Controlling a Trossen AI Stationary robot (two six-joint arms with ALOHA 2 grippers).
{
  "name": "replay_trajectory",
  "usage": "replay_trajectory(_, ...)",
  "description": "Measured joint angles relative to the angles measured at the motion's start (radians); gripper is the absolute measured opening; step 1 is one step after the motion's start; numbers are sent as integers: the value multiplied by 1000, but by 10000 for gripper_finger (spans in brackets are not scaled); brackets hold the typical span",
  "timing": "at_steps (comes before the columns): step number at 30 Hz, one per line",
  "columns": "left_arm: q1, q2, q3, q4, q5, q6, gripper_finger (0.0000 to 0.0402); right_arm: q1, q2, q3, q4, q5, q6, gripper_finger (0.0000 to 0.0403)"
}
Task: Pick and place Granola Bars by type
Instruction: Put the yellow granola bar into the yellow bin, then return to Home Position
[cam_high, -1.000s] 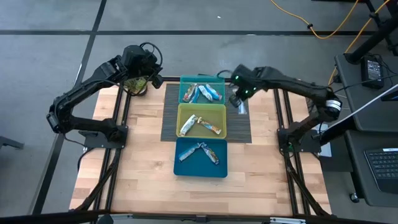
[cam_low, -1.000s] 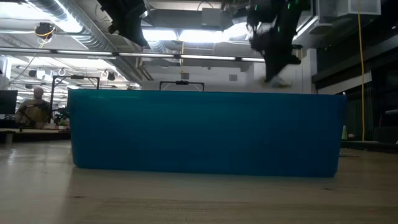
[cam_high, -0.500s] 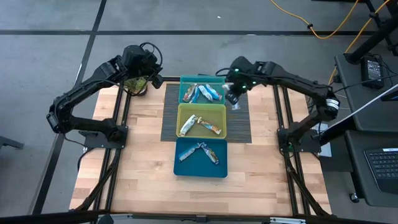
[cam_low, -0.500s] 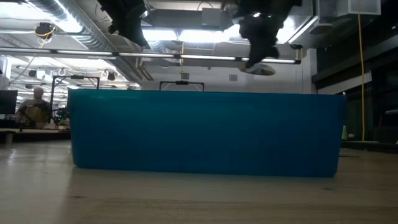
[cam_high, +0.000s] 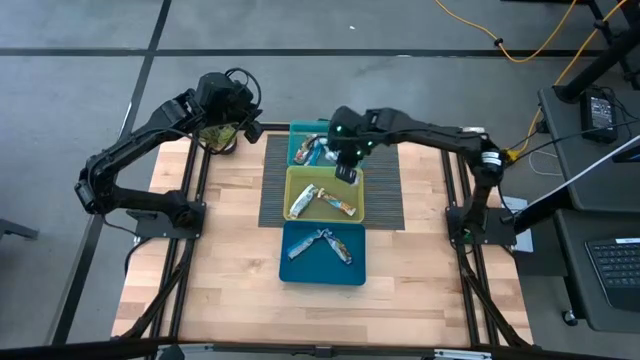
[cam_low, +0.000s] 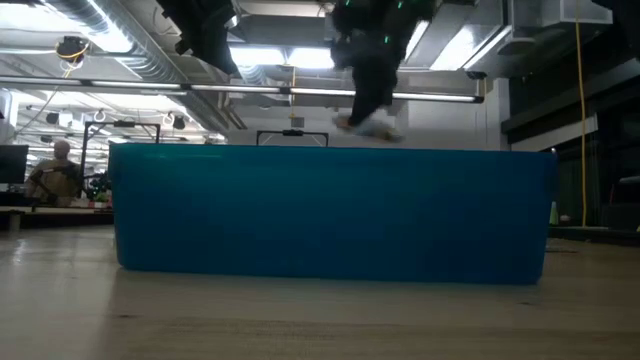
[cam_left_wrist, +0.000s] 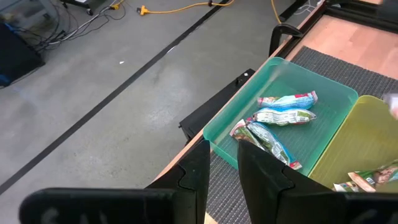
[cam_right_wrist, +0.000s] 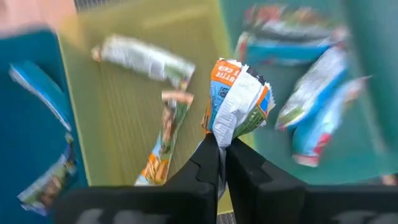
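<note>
From above, my right pincer (cam_high: 348, 172) hangs over the yellow-green bin's (cam_high: 325, 194) far rim. Low view: a crinkled pale bar (cam_low: 368, 124) dangles above the blue bin (cam_low: 330, 212). Right wrist: fingers (cam_right_wrist: 208, 163) pinch that orange-marked bar. Left pincer (cam_left_wrist: 225, 163) stands narrowly parted, empty, beside the teal bin (cam_left_wrist: 339, 102).
</note>
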Motion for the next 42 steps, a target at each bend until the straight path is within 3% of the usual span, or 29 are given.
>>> replay_trajectory(10, 0, 0, 0, 0, 29, 0, 75, 34, 86, -210, 231, -20, 2, 33)
replay_trajectory(24, 0, 0, 0, -17, 37, 0, 75, 41, -16, -218, 315, 9, 106, 37)
replay_trajectory(29, 0, 0, 0, -18, 57, 0, 75, 52, -24, -217, 300, 10, 128, 79)
replay_trajectory(36, 0, 0, 0, -30, 84, 0, 75, 90, -39, -218, 292, 111, 176, 164)
replay_trajectory(42, 0, -23, 0, -111, 98, -72, 75, 215, -186, -244, 301, 320, 127, 162)
